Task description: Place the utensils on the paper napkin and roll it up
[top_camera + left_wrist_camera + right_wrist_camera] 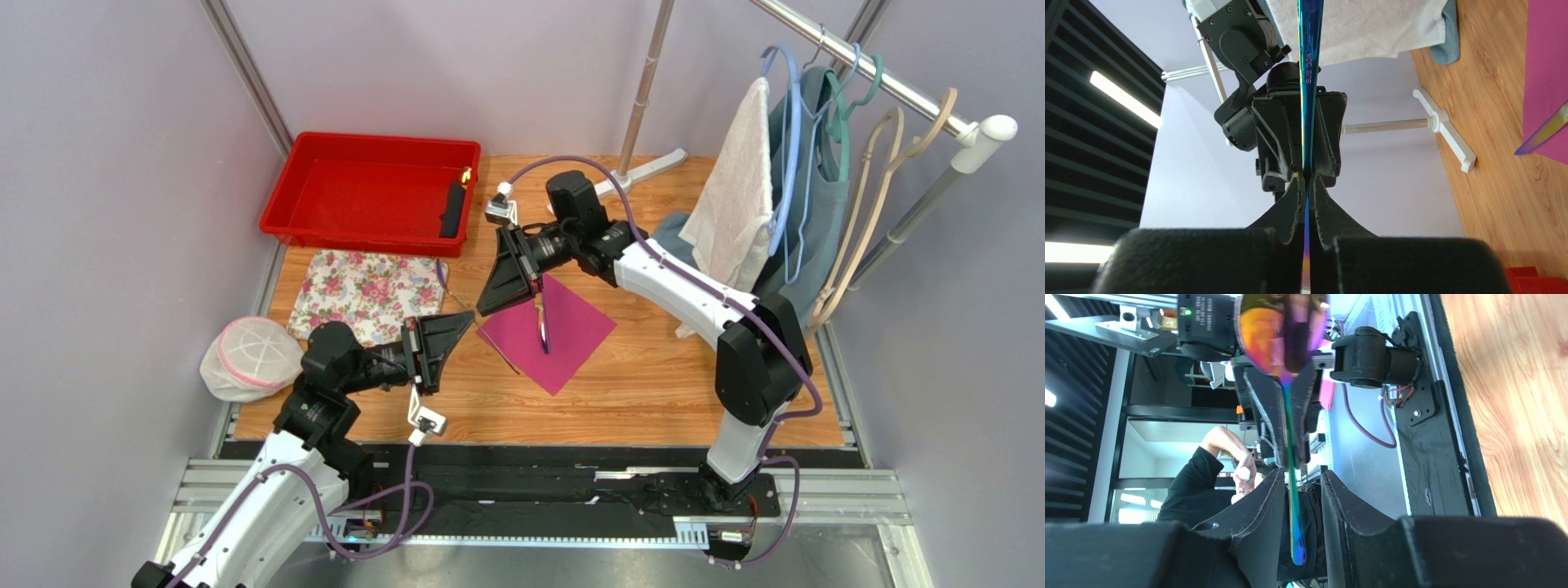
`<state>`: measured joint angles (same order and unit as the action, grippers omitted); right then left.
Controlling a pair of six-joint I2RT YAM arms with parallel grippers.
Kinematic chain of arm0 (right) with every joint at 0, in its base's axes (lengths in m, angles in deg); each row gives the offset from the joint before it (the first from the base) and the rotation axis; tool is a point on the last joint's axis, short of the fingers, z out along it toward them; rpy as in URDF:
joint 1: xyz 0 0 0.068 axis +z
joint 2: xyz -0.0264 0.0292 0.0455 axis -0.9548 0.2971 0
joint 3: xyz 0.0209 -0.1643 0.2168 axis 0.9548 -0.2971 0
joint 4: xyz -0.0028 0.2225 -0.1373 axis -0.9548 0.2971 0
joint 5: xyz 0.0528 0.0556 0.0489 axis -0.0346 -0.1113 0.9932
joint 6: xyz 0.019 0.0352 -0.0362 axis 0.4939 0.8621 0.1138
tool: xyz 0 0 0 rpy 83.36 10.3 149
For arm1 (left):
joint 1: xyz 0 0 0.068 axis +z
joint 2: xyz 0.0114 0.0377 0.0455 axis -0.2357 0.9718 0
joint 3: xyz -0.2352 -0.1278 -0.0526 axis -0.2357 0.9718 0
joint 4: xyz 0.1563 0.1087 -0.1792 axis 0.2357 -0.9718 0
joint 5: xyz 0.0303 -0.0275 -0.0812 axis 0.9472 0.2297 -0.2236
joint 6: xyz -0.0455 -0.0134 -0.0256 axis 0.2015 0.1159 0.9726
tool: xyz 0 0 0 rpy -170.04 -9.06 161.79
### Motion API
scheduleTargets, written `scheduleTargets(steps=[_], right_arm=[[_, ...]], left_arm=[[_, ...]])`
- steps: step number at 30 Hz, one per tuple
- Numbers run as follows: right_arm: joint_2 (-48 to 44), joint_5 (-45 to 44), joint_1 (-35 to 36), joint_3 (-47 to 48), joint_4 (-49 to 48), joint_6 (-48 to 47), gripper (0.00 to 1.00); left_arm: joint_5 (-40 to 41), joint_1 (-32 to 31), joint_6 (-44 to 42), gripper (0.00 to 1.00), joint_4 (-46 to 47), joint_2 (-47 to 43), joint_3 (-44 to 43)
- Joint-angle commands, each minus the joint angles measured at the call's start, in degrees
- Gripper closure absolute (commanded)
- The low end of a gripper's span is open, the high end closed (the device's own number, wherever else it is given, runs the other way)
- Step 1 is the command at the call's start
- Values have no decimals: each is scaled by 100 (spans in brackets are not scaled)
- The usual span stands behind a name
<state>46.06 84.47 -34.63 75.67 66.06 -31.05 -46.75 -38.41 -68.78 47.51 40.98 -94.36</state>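
The magenta paper napkin (567, 321) lies flat on the wooden table, also at the right edge of the left wrist view (1545, 61). One iridescent utensil (541, 328) lies on it; its tip shows in the left wrist view (1541, 133). My left gripper (464, 328) (1307, 184) is shut on a thin iridescent spoon (497, 349) (1310, 73), held level just off the napkin's left corner. My right gripper (497, 304) (1303, 478) faces it, open; the spoon's handle crosses in front of its jaws, and the bowl (1281, 331) is at the far end.
A red tray (313, 202) holding a black object (454, 211) stands at the back left. A floral cloth (362, 294) and a white mesh bag (252, 355) lie on the left. A clothes rack (785, 184) with hangers and towels stands on the right.
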Motion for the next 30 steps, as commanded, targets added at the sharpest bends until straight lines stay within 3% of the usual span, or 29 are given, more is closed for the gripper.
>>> scheduleTargets(steps=[1,10,16,22,24,28,30], right_arm=[[-161,189,67,-20,-550,393,69],[-82,241,243,-29,-585,428,76],[-160,285,252,-117,-577,419,71],[-231,277,261,-187,-577,411,72],[-231,259,261,-179,-577,402,74],[-178,259,252,-126,-577,428,90],[-178,294,261,-99,-612,472,94]], left_arm=[[-226,-10,128,100,427,67,44],[-112,-10,233,100,489,67,52],[3,-10,304,100,462,15,61],[12,-10,330,100,480,-3,78],[3,-10,330,100,471,-3,70],[-50,-10,278,100,471,-3,87],[-59,-10,251,100,436,14,96]])
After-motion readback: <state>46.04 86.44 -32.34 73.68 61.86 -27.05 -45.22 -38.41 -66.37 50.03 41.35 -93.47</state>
